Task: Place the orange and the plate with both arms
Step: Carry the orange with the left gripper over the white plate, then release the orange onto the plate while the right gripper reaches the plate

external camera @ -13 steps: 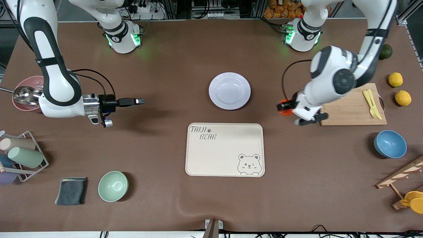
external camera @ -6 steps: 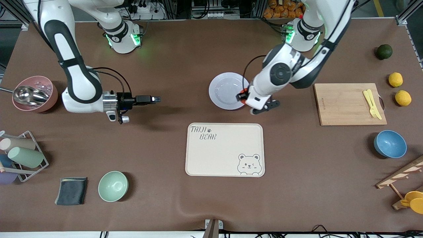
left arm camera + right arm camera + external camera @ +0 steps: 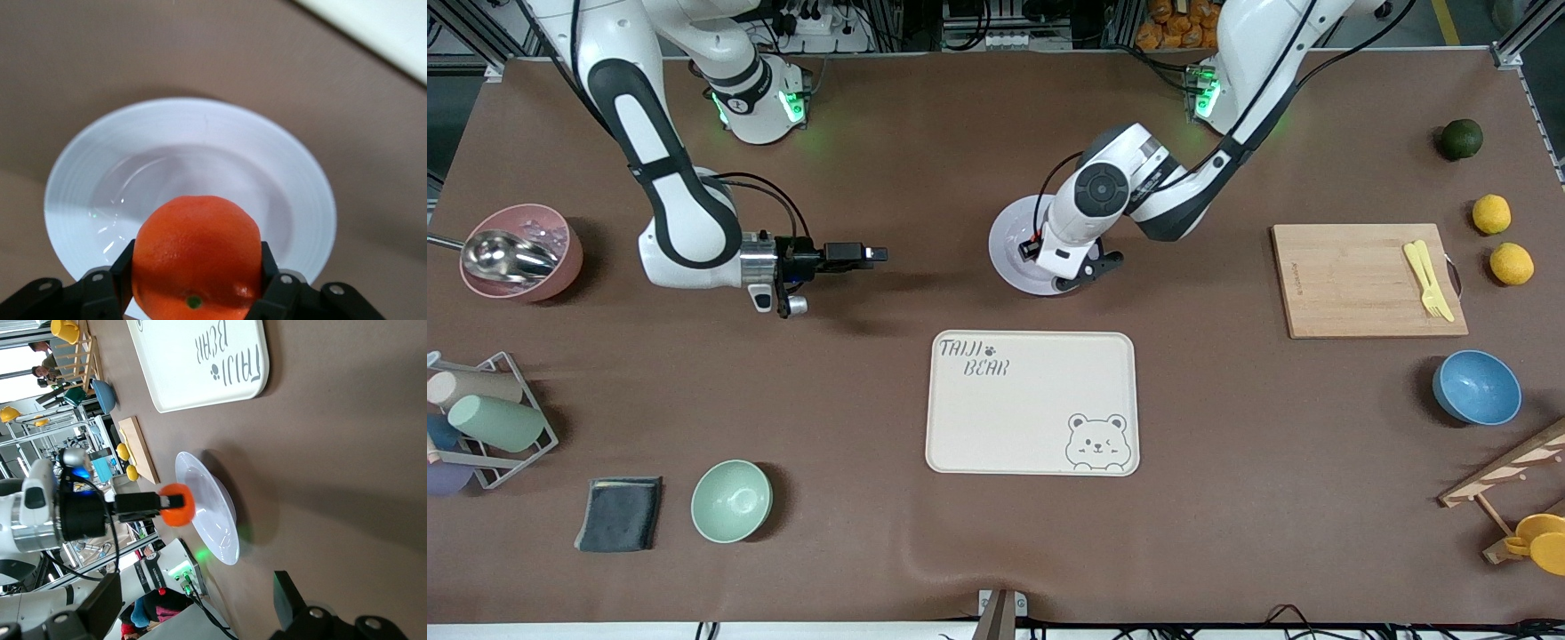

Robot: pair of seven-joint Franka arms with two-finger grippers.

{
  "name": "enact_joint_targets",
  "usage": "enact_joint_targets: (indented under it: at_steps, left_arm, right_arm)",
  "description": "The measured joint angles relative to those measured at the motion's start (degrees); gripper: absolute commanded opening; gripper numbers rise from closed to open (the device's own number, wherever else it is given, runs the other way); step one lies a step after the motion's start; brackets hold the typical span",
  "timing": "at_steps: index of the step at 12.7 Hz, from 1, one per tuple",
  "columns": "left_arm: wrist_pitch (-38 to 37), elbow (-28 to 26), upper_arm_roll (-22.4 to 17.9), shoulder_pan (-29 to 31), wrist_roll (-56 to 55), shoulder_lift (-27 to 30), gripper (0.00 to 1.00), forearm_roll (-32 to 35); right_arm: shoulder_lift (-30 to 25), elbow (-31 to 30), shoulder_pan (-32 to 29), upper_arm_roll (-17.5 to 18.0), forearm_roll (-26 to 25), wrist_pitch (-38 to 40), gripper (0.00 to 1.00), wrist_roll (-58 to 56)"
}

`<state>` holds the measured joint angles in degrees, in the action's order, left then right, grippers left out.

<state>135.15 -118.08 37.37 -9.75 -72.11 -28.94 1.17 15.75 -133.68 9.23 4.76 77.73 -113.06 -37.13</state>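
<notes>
The pale lavender-white plate lies on the brown table, farther from the front camera than the cream bear tray. My left gripper is over the plate and shut on the orange. The left wrist view shows the orange just above the plate's bowl. The arm hides the orange in the front view. My right gripper is open and empty. It lies level above the table beside the plate, toward the right arm's end, fingertips toward the plate. The right wrist view shows the orange and the plate.
A wooden cutting board with yellow cutlery, two lemons, a dark green fruit and a blue bowl are at the left arm's end. A pink bowl with a ladle, a cup rack, a cloth and a green bowl are at the right arm's end.
My left arm has carried the orange from beside the cutting board to over the plate. My right gripper has moved along the table toward the plate.
</notes>
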Motion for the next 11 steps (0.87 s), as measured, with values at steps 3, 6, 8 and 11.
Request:
enact_joint_targets:
  at_steps: [3, 6, 8, 11]
  left_arm:
    - [0.82, -0.3, -0.25, -1.71, -3.61, -3.05, 0.99, 2.94]
    - [2.09, -0.19, -0.64, -2.11, -7.39, -4.35, 1.0, 8.16]
    - [2.14, 1.02, -1.23, -1.44, -9.26, -4.04, 1.0, 11.18]
    - [0.7, 5.06, -2.02, 1.79, -9.19, -0.25, 1.0, 12.99]
  right_arm:
    - [0.89, -0.65, 2.73, 0.01, 4.34, -1.63, 1.0, -2.54]
    - [3.12, -0.83, 6.35, 0.04, 9.76, -3.65, 1.0, -6.0]
    - [4.33, -0.83, 8.01, 0.03, 12.69, -4.6, 1.0, -7.74]
    - [4.75, -0.8, 11.84, 0.03, 18.28, -7.46, 0.87, -9.12]
